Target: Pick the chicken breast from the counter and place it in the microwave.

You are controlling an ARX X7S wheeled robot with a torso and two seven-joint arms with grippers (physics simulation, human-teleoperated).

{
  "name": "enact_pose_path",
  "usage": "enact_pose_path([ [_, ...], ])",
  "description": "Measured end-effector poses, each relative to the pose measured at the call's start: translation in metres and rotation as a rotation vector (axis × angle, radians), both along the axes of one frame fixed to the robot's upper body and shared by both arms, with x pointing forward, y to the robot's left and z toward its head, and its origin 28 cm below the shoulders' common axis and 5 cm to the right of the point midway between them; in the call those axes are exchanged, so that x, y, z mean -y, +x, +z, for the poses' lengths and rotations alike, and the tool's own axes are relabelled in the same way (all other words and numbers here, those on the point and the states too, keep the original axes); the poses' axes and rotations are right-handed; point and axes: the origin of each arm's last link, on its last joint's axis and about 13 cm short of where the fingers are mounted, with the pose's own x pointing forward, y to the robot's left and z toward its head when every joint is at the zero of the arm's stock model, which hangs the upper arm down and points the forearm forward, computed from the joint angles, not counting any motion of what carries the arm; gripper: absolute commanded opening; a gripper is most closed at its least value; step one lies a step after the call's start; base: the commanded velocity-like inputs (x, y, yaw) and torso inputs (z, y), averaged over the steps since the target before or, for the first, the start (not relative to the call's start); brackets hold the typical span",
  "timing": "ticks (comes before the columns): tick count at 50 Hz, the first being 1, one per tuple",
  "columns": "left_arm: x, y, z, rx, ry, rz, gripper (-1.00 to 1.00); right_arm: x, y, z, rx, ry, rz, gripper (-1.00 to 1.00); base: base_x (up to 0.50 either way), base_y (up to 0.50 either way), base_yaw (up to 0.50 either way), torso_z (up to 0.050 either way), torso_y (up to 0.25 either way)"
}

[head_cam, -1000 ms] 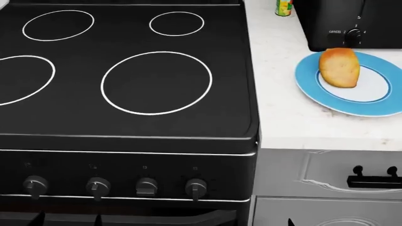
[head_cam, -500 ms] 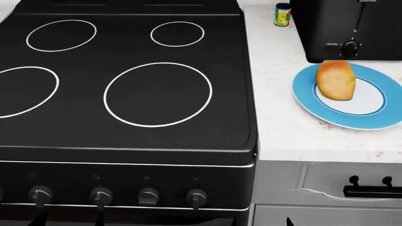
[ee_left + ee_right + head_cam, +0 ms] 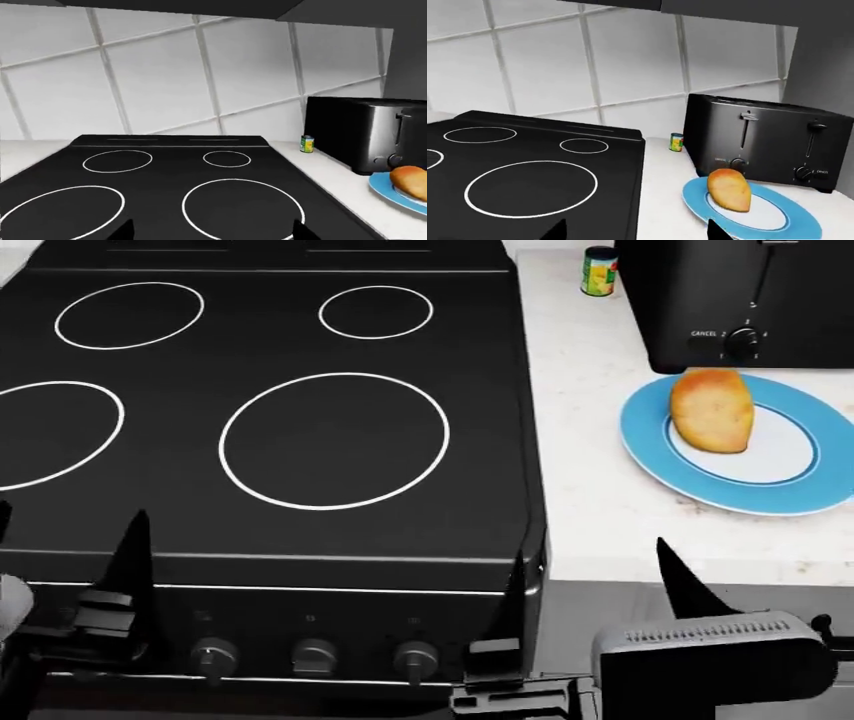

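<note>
The golden-orange chicken breast (image 3: 711, 410) lies on a blue-rimmed plate (image 3: 801, 485) on the off-white counter (image 3: 601, 490), right of the stove. It also shows in the right wrist view (image 3: 729, 189) and at the edge of the left wrist view (image 3: 410, 181). My right gripper (image 3: 587, 560) is open and empty, low at the counter's front edge, short of the plate. My left gripper (image 3: 67, 530) is open and empty over the stove's front left. In both wrist views only the spread fingertips (image 3: 123, 231) (image 3: 714, 229) show. The microwave is out of view.
A glossy black stovetop (image 3: 334, 440) with white rings fills the left. A black toaster (image 3: 747, 300) stands just behind the plate, and a small yellow-green can (image 3: 601, 270) sits beside it. A tiled wall (image 3: 594, 65) backs the counter. Stove knobs (image 3: 314, 652) line the front.
Both arms have risen into the bottom of the head view, where only the fingertips showed before. The view first shifted a little so the scene sits lower. The chicken breast has not moved.
</note>
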Motion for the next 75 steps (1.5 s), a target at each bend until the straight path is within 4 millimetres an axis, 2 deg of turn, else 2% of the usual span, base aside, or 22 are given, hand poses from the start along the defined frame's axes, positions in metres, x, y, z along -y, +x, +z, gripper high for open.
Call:
enact_pose_path([
  [3,-0.002,-0.006,0.022,0.04,0.012,-0.025,1.0,0.001,-0.006,0.02,0.033,0.002,0.008,1.0,0.0,-0.5,0.0,0.0,0.0],
  [7,-0.002,-0.015,0.041,0.077,0.025,-0.054,1.0,0.003,-0.015,0.041,0.072,-0.001,0.013,1.0,0.0,-0.5,0.0,0.0,0.0],
  [15,-0.002,-0.029,0.06,0.115,0.056,-0.083,1.0,0.005,-0.03,0.063,0.111,-0.03,0.01,1.0,0.0,-0.5,0.0,0.0,0.0],
  [26,-0.001,-0.037,0.067,0.134,0.085,-0.092,1.0,0.007,-0.039,0.075,0.121,-0.066,0.014,1.0,0.0,-0.5,0.0,0.0,0.0],
  [32,0.0,-0.038,0.069,0.139,0.09,-0.099,1.0,0.008,-0.04,0.079,0.123,-0.077,0.019,1.0,0.0,0.0,0.0,0.0,0.0],
  [57,0.004,-0.041,0.071,0.143,0.094,-0.113,1.0,0.005,-0.039,0.092,0.125,-0.087,0.05,1.0,0.47,0.0,0.0,0.0,0.0],
  [61,0.005,-0.041,0.07,0.143,0.093,-0.115,1.0,0.003,-0.035,0.093,0.07,-0.101,0.046,1.0,0.0,0.0,0.0,0.0,0.0],
  [67,0.006,-0.042,0.069,0.141,0.086,-0.117,1.0,0.007,0.003,0.113,-0.1,-0.13,0.007,1.0,0.0,0.0,0.0,0.0,0.0],
  [75,0.006,-0.043,0.067,0.14,0.082,-0.119,1.0,0.01,0.028,0.135,-0.238,-0.166,0.015,1.0,0.0,0.0,0.0,0.0,0.002],
])
